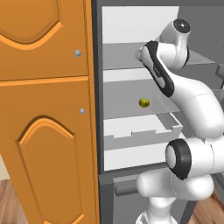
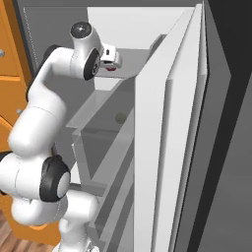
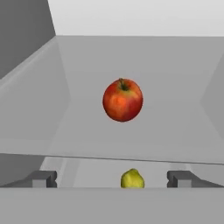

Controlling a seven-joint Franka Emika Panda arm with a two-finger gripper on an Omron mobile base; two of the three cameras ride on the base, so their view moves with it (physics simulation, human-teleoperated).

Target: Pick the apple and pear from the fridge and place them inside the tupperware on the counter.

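Viewing left base: pear on fridge middle shelf, 9 o'clock of arm.
Right base: gripper at upper shelf, apple under it.
Hand: jaws released wide; apple centre, pear 6 o'clock below.

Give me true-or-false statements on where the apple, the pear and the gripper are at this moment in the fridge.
1. The apple lies on a fridge shelf. True.
2. The gripper is shut on the apple. False: its jaws stand open and the apple lies ahead of them, untouched.
3. The pear lies on a shelf below the apple's. True.
4. The apple and pear touch each other. False: they lie apart, on different shelves.
5. The fridge door is shut. False: it is open, with the arm reaching in.
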